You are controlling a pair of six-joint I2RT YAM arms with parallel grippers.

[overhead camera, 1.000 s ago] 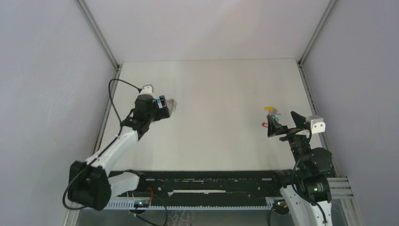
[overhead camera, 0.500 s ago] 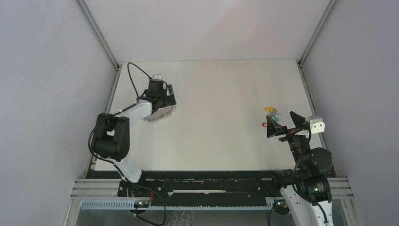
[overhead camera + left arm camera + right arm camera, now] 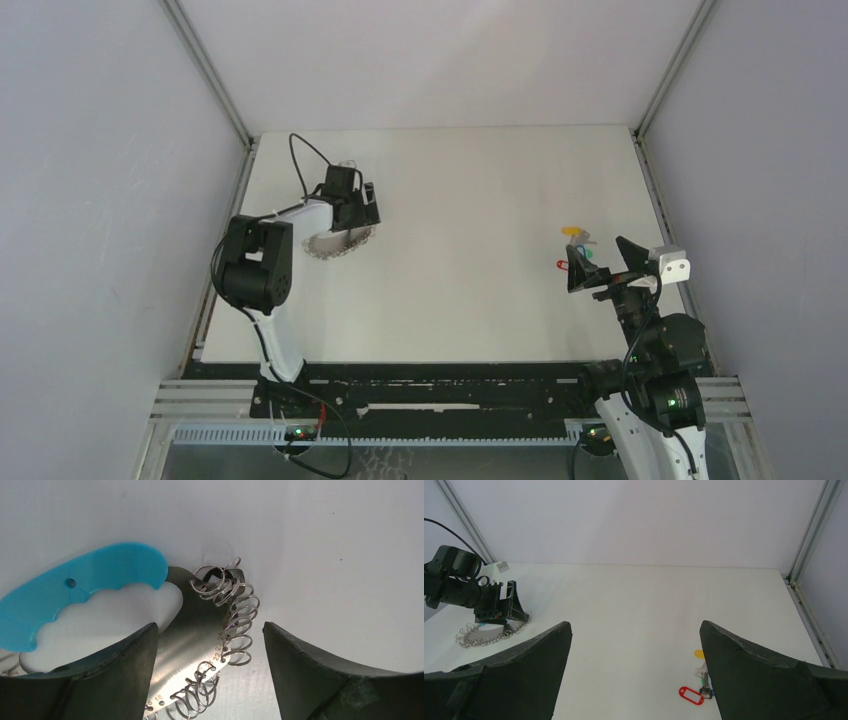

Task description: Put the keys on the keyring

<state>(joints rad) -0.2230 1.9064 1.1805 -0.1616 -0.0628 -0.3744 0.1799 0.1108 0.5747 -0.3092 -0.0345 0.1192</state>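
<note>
Between the tips of the left claw [image 3: 209,629], spread wide, lies the keyring [image 3: 200,614], ungripped.

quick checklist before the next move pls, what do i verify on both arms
1. Left gripper jaws open: ok.
2. Keyring between the left jaws: ok, its wire loops and metal plate lie in the gap.
3. Keyring gripped: not ok, the jaws are wide open around it.
4. Right gripper jaws open: ok.
5. Keys in the right wrist view: ok, they lie on the table, unheld.
6. Keys spread enough to take one alone: cannot tell, they lie bunched and small.
</note>
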